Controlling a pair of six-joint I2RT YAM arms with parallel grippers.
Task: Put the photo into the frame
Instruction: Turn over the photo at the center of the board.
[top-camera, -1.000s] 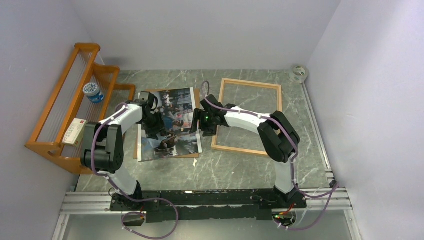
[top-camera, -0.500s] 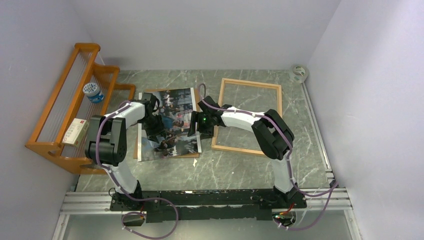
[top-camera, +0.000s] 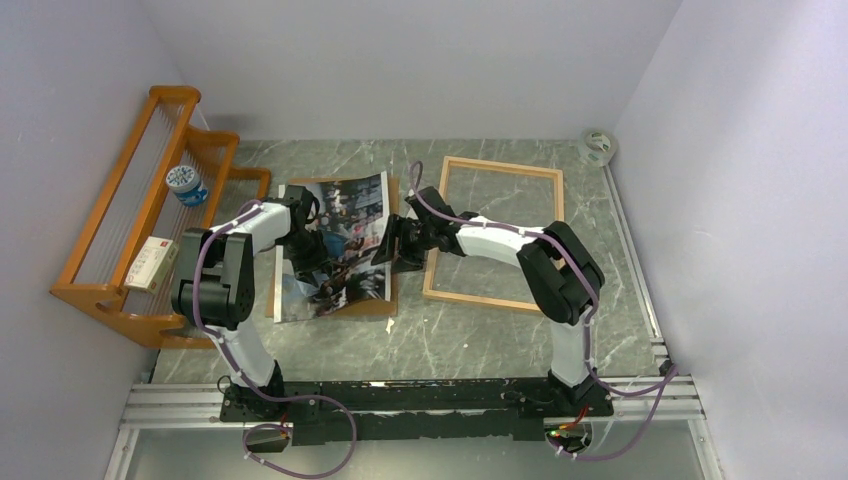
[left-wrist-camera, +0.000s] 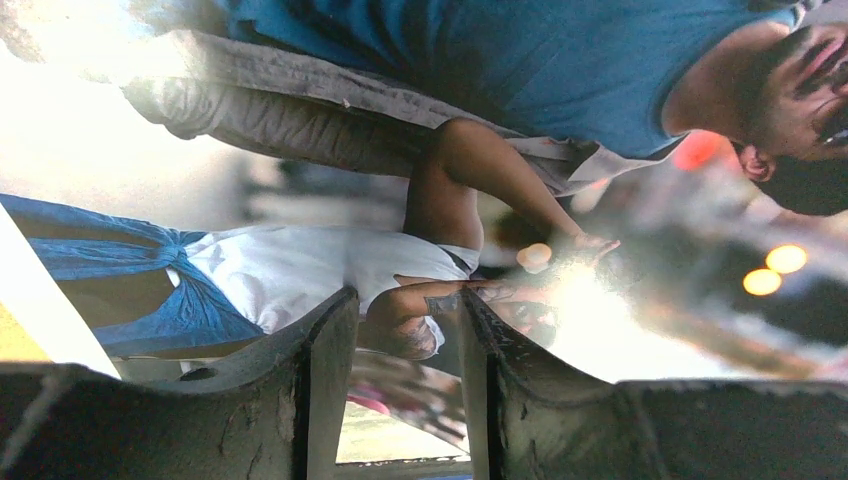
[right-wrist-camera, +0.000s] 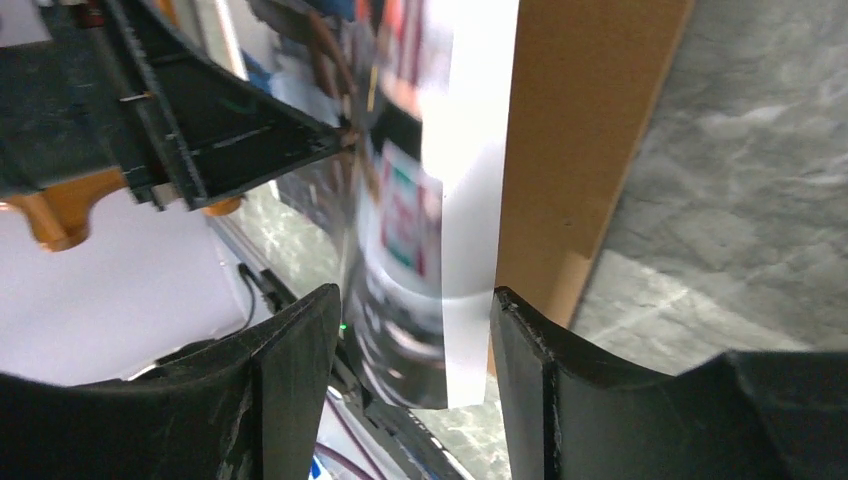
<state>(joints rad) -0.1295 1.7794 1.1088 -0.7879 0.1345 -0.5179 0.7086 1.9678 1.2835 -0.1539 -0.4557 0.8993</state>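
The photo (top-camera: 335, 245), a glossy street print, lies on the brown backing board (top-camera: 372, 308) left of centre, with its right edge curled up off the board. My left gripper (top-camera: 312, 262) rests low over the photo's middle, jaws open; in the left wrist view (left-wrist-camera: 405, 300) the man in the blue shirt (left-wrist-camera: 520, 70) fills the picture. My right gripper (top-camera: 388, 248) is at the raised right edge. In the right wrist view its jaws (right-wrist-camera: 412, 295) stand apart with the photo's white border (right-wrist-camera: 465, 300) between them and the board (right-wrist-camera: 580, 150) behind. The light-wood frame (top-camera: 500, 164) lies flat to the right.
An orange wooden rack (top-camera: 120, 230) stands along the left wall and holds a blue-lidded jar (top-camera: 186, 185) and a small box (top-camera: 150, 263). A tape roll (top-camera: 598, 146) lies in the back right corner. Walls close in on the left, back and right.
My right gripper has stayed at the photo's right edge, and that edge has risen and curled off the board. My left gripper has stayed on the photo.
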